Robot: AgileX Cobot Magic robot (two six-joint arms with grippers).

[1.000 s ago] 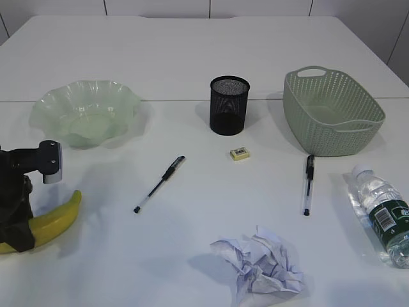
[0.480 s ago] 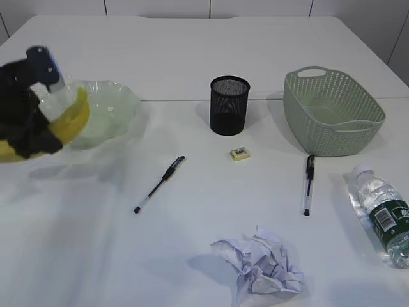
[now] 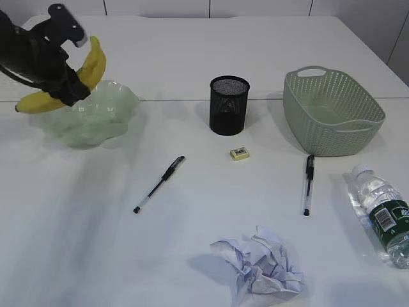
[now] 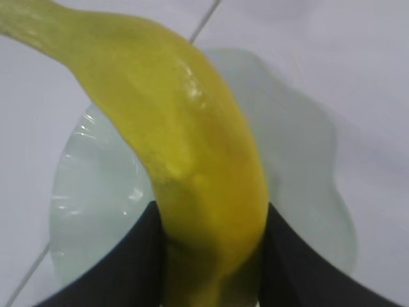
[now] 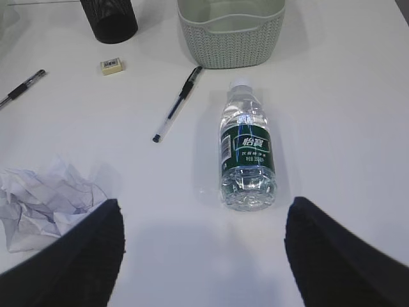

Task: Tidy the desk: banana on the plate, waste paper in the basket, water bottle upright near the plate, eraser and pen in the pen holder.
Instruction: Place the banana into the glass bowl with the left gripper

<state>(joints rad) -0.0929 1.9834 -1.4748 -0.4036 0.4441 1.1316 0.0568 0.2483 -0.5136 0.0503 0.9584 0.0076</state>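
Observation:
My left gripper [image 3: 61, 80] is shut on the yellow banana [image 3: 86, 67] and holds it in the air above the pale green wavy plate [image 3: 112, 112]; the left wrist view shows the banana [image 4: 192, 160] over the plate [image 4: 96, 192]. My right gripper [image 5: 202, 256] is open and empty, held still high above the table. Crumpled paper [image 3: 262, 265] lies at the front. Two pens [image 3: 160, 183] [image 3: 308, 184] and a small eraser [image 3: 239, 153] lie near the black mesh pen holder [image 3: 229, 105]. The green basket [image 3: 332, 112] stands at the right.
The bottle [image 3: 383, 214] lies on its side at the right edge of the table, cap pointing away. A seam crosses the table behind the pen holder. The right gripper does not show in the exterior view.
My left gripper has lifted the banana from the table's front left and carried it up and back, over the plate. The other objects have not moved.

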